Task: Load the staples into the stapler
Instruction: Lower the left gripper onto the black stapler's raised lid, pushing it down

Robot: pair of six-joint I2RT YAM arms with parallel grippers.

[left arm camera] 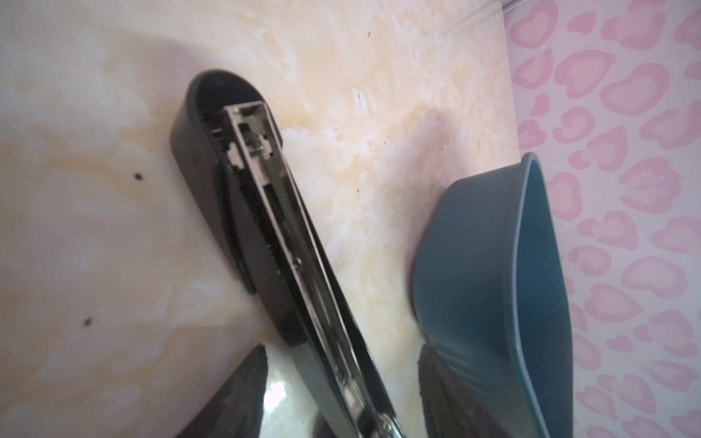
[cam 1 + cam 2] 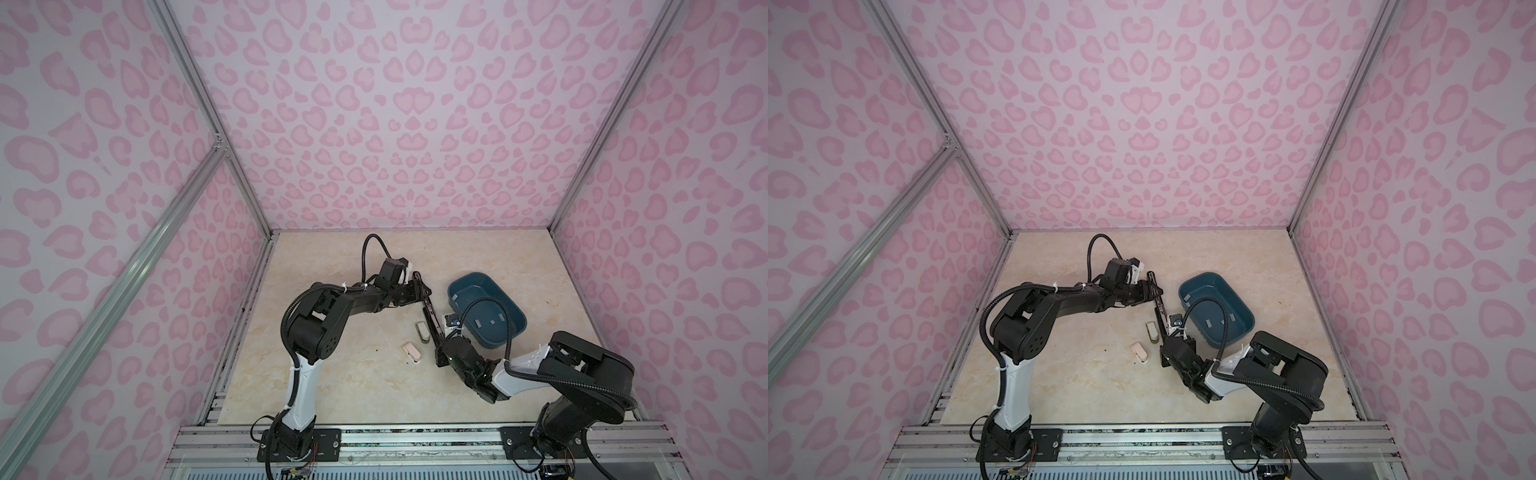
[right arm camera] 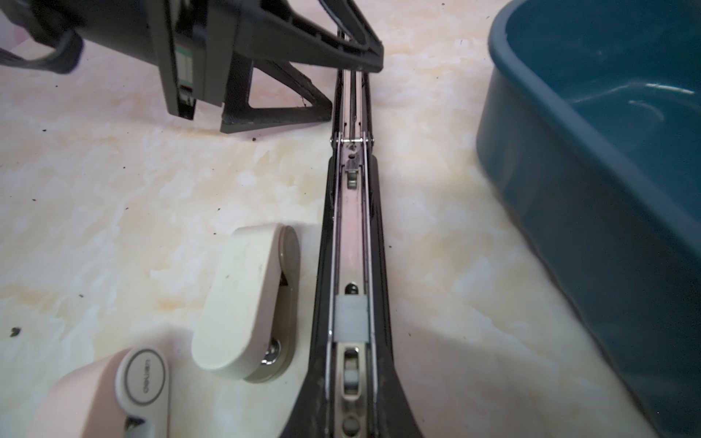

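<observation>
A long black stapler (image 2: 429, 312) (image 2: 1158, 309) lies folded open flat on the table. In the right wrist view a short grey strip of staples (image 3: 351, 317) sits in its metal channel (image 3: 352, 235). My right gripper (image 2: 439, 358) (image 3: 351, 402) is shut on the near end of the stapler, its fingers tight against both sides of the channel. My left gripper (image 2: 419, 286) (image 1: 341, 347) stands open around the stapler's far lid half (image 1: 265, 208), with a gap at each finger. More staples (image 2: 478, 322) lie in the blue bin.
The blue bin (image 2: 482, 299) (image 1: 493, 265) (image 3: 569, 151) stands just right of the stapler. Left of it lie a small cream stapler (image 2: 422, 332) (image 3: 246, 299) and a small pink stapler (image 2: 412, 352) (image 3: 113, 394). Pink patterned walls enclose the table.
</observation>
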